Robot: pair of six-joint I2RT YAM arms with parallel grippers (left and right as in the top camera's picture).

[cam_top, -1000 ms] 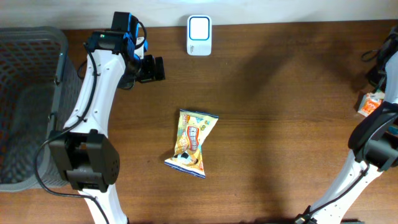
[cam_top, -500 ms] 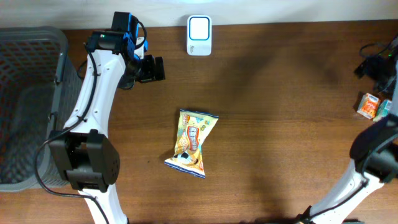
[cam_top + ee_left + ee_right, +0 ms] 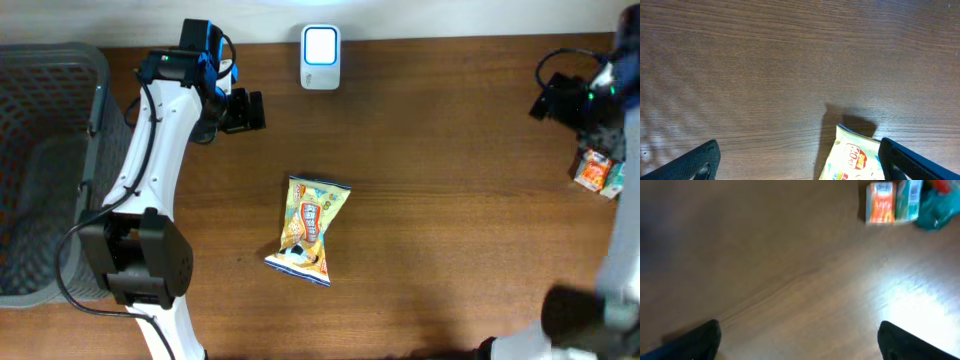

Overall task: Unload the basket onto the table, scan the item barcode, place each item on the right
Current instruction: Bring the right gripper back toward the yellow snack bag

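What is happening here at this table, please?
Nothing is held at this moment. Both grippers are open. The left gripper hangs over the table near its far left side, and the right gripper is at the far right, close to an orange box. The snack bag lies mid-table, untouched and apart from the scanner, so it is not yet scanned.

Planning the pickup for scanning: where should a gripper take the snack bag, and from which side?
Probably across the middle of the snack bag, coming straight down, jaws spanning its short width. It lies flat on the table, slightly tilted, so a sideways approach finds only thin edges.
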